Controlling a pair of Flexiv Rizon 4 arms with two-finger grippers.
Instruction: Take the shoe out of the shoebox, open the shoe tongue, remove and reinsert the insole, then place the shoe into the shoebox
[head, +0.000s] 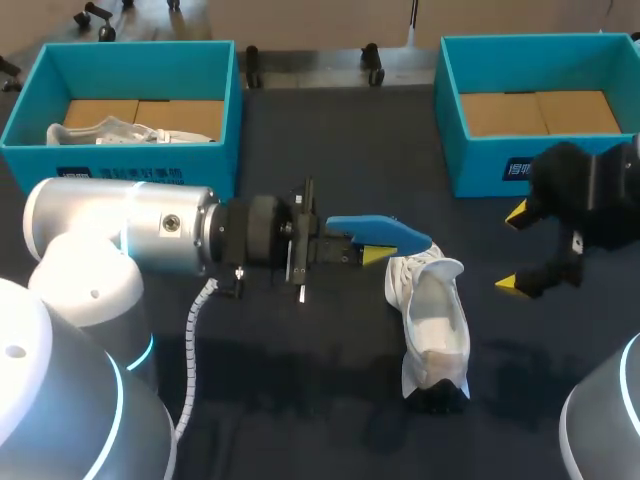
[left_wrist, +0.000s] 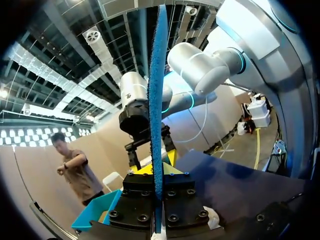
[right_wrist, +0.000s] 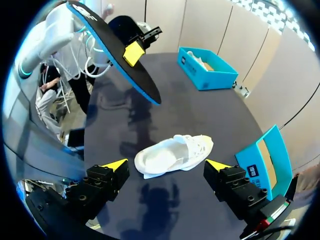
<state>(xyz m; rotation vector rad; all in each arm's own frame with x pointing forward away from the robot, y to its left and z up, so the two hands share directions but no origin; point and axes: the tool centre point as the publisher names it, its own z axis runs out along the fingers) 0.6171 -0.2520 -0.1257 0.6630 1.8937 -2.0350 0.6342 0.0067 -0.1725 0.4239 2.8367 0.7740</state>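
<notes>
The shoebox (head: 478, 165) beyond the shoe (head: 435, 320) holds no shoe. The shoe itself lies on the table with its mouth open, so lifting it out and opening the tongue look done. The insole (head: 380, 230) is out too, clamped in the left gripper (head: 375, 252) high above the table, while the right gripper (head: 515, 250) hangs spread and empty beside the shoe. Reinserting the insole and boxing the shoe are still left.

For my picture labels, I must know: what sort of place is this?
Probably a robot test bench: two robot arms at a dark table, the left holding a blue insole near a white shoe, with two blue shoeboxes behind.
</notes>
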